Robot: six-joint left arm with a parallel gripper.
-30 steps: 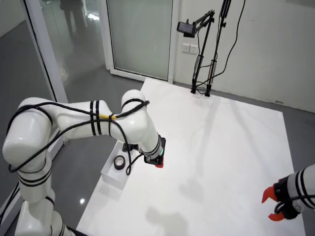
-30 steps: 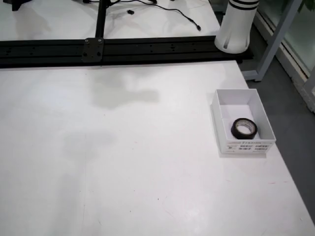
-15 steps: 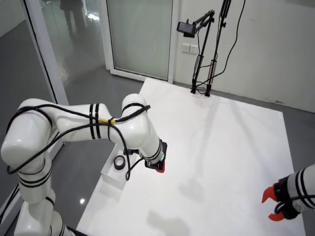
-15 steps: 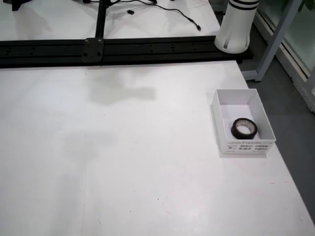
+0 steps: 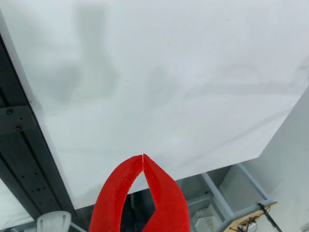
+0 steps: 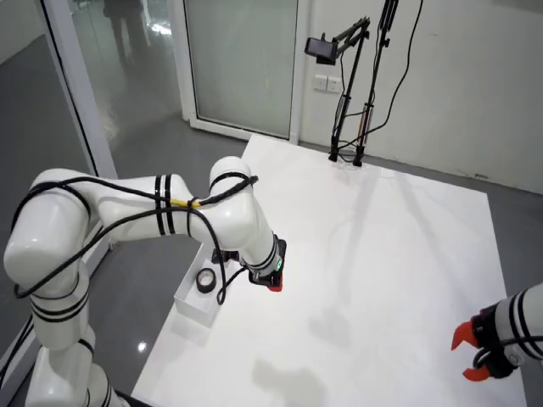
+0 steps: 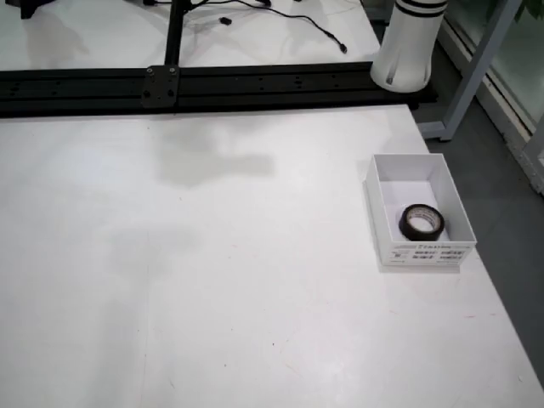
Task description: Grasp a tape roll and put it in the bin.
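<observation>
A black tape roll lies flat inside the small white bin near the table's right edge in the view from above. The room view shows the same tape roll in the bin at the table's left edge. My gripper hangs just right of the bin there, high above the table. In the view that rides on the gripper, its red fingers meet at the tips of the gripper, shut with nothing between them. The view from above does not show the gripper.
A white table spreads to the right of my arm. A second arm's red gripper rests at the bottom right corner. A black rail and a white arm base run along the far edge. A camera stand stands at the back.
Over the last half second my gripper has shifted slightly up and left in the room view, back to where it was a second ago. Tape roll and bin have not moved.
</observation>
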